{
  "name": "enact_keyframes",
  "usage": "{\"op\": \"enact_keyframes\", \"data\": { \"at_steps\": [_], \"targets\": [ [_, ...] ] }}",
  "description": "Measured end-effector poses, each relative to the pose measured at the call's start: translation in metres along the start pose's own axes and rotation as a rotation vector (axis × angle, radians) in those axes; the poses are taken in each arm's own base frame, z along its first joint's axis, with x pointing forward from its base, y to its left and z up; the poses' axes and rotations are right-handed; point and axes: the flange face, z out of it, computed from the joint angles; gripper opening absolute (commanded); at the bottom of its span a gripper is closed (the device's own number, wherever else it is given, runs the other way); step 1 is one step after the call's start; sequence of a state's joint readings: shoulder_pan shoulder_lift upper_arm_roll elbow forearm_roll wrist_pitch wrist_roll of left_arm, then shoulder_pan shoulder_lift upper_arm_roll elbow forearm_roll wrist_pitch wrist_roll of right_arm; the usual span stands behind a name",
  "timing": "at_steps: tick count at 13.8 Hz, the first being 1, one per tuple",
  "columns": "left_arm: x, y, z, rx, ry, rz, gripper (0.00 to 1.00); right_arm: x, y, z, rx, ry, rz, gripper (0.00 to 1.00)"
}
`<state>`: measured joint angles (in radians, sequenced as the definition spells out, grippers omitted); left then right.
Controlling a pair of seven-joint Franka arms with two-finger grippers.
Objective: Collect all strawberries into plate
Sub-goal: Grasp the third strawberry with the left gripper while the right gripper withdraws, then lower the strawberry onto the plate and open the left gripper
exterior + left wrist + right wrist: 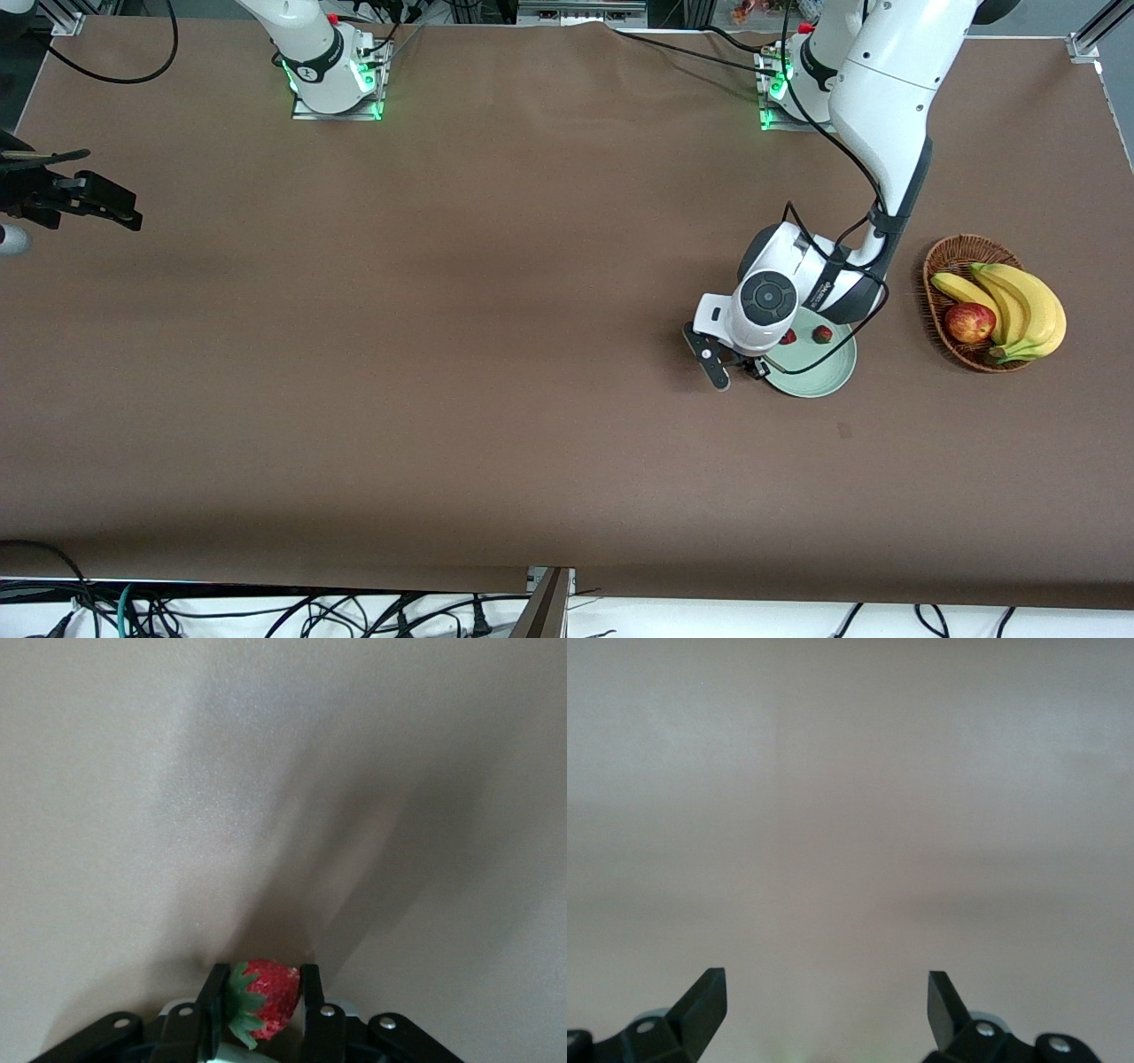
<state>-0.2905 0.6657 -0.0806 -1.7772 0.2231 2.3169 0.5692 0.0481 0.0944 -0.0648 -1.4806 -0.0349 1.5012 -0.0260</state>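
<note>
One strawberry [264, 999] is seen pinched between the two fingers of the left end effector [260, 1003], its green cap turned toward one finger and its red body bulging out above the tips. The grip is taken across the berry's middle, presumably so that the small, rounded fruit is not squeezed out sideways. In the front view this end effector [735, 365] is held low at the edge of the plate [819, 377], on the side toward the right arm's end of the bench, so the carry to the plate is judged to be very short. Two more strawberries [823, 334] are already lying in the plate, one of them [788, 337] partly hidden by the arm's wrist.

Beside the plate, toward the left arm's end of the bench, a wicker basket [942, 266] is kept with bananas [1019, 306] and an apple [969, 322] in it; these are no part of the task.

The right end effector [827, 1001] is held released, fingers wide apart with nothing between them, over bare bench [443, 354] well apart from the plate, where that arm waits.

A line of small print is carried on the left arm's wrist, but it cannot be read.
</note>
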Motion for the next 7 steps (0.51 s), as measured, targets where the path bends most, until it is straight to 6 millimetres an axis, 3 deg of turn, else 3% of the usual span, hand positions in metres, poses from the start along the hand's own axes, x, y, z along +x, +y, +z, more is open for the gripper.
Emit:
{"op": "enact_keyframes", "data": {
  "at_steps": [4, 7],
  "targets": [
    [-0.006, -0.020, -0.026, 0.020, 0.033, -0.054, 0.17, 0.000, -0.005, 0.000, 0.000, 0.000, -0.009, 1.00],
    [-0.046, -0.053, -0.062, -0.053, 0.062, -0.191, 0.17, 0.000, -0.006, 0.000, 0.000, 0.000, -0.011, 1.00]
  ]
}}
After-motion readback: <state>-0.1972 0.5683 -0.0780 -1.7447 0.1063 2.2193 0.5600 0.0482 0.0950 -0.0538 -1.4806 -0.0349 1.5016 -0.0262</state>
